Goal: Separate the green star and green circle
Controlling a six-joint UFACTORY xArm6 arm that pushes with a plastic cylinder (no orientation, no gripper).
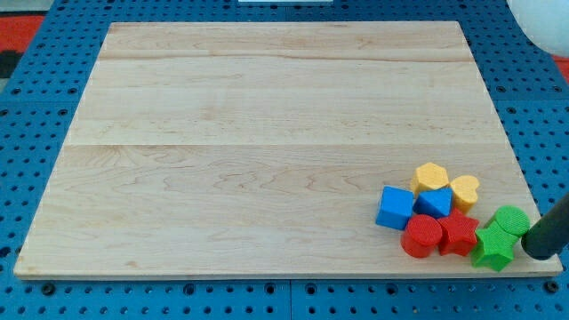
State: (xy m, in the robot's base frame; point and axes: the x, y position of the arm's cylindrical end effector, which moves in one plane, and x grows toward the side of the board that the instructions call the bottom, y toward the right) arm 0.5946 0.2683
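Observation:
The green star (492,248) lies at the board's bottom right corner. The green circle (511,220) sits just above and to its right, touching it. My tip (536,255) is the lower end of a dark rod coming in from the view's right edge. It stands just right of the green star and below the green circle, close to both.
A cluster sits left of the green blocks: a red circle (420,236), a red block (458,234), a blue cube (396,207), a smaller blue block (435,203), a yellow hexagon (431,176) and a yellow heart (464,189). The wooden board's (267,133) right edge runs beside my tip.

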